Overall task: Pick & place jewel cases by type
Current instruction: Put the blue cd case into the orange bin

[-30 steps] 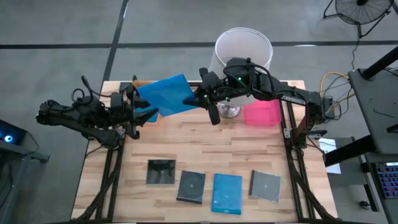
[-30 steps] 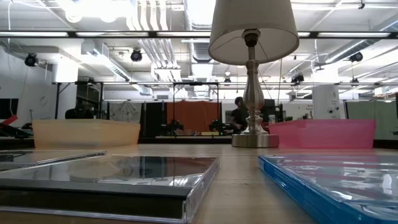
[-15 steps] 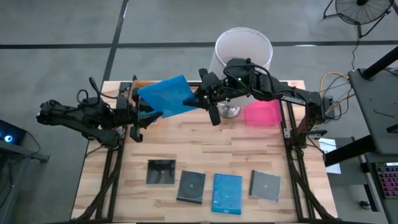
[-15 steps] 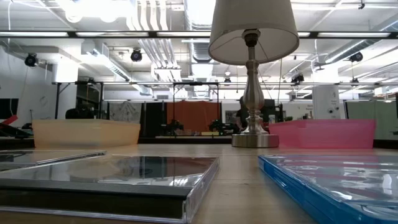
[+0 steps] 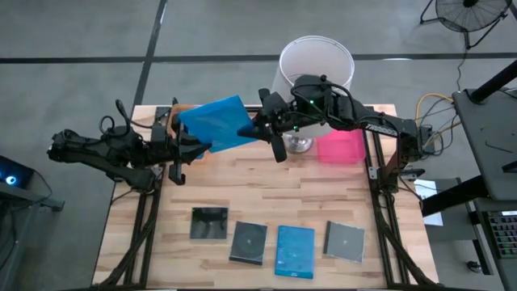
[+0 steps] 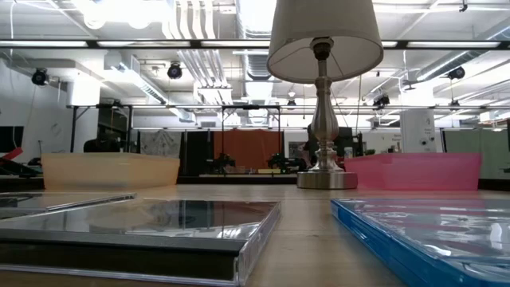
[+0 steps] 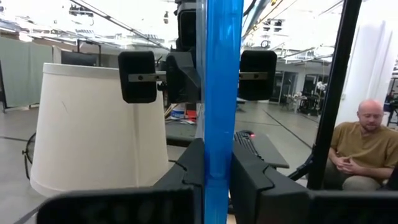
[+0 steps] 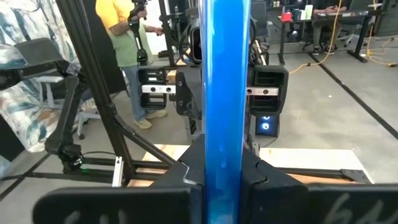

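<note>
Both my grippers clamp the blue jewel case (image 5: pixel 215 123) airborne: left gripper (image 5: pixel 187 145), right gripper (image 5: pixel 257 126). Its long axis runs left-right between them, slightly tilted.

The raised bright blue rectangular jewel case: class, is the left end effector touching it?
Touching. In the left wrist view the left end effector pinches the edge-on bright blue rectangular jewel case between its dark fingers.

White-shaded lamp (image 5: pixel 315 69) at table's far edge — pink tray (image 5: pixel 340 148) beside, orange tray (image 6: pixel 110 170) far-left.
</note>
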Tool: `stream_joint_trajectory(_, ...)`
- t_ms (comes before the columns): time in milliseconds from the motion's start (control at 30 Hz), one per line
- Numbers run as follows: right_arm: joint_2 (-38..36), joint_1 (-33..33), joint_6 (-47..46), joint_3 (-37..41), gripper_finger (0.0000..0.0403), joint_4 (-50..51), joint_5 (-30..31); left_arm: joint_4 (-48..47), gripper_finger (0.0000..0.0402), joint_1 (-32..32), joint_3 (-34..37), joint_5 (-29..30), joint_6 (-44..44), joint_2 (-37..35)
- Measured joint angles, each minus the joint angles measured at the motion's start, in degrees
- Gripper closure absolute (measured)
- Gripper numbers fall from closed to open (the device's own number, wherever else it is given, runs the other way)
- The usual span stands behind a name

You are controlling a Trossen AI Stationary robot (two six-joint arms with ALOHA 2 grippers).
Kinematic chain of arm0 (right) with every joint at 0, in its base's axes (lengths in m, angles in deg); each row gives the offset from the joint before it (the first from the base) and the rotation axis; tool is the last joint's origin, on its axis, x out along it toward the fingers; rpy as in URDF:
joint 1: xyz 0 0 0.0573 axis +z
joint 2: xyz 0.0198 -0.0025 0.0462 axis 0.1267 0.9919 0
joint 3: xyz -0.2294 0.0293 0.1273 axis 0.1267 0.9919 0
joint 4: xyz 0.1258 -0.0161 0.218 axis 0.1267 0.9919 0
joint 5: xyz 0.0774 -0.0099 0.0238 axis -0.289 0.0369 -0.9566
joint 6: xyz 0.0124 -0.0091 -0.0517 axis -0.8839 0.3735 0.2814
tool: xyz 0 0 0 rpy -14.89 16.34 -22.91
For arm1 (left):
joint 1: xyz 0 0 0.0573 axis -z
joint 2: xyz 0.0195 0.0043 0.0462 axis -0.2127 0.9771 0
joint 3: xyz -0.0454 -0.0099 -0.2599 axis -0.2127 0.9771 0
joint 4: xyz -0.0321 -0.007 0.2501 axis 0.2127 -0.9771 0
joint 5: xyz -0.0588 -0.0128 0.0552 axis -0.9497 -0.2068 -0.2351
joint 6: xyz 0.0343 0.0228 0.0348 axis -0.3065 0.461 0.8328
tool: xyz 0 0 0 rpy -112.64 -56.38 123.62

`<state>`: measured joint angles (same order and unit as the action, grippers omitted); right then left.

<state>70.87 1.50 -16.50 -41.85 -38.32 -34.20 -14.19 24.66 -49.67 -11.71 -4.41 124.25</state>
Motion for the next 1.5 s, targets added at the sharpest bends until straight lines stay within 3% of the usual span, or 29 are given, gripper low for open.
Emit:
stream_joint_trajectory(167, 0.0, 0.0, -0.25, 0.0, 0.0368, 0.3, -0.17, -0.76, 0.0388, 0.01, -0.02, 0.06, 0.61, 0.0)
stream_joint_trajectory(533, -0.89, -0.2, -0.1, -0.67, 0.0254, 0.5, 1.16, -4.42, 0.039, 0.04, -0.09, 2.78, 1.65, -0.65)
stream_joint_trajectory(767, -3.25, -1.14, 1.8, -1.07, 0.0213, 2.8, 1.4, -6.51, 0.039, 0.02, -0.09, 5.01, 2.2, -2.49)
stream_joint_trajectory(1200, -8.37, -1.51, 2.04, -1.18, 0.0214, 16.13, 5.95, -21.88, 0.0391, -0.02, -0.09, 19.92, -5.95, -6.33)
stream_joint_trajectory(1500, -7.82, -1.49, 3.42, -1.01, 0.0225, 20.22, 5.91, -28.17, 0.0391, 0.0, -0.09, 21.27, -12.19, -4.76)
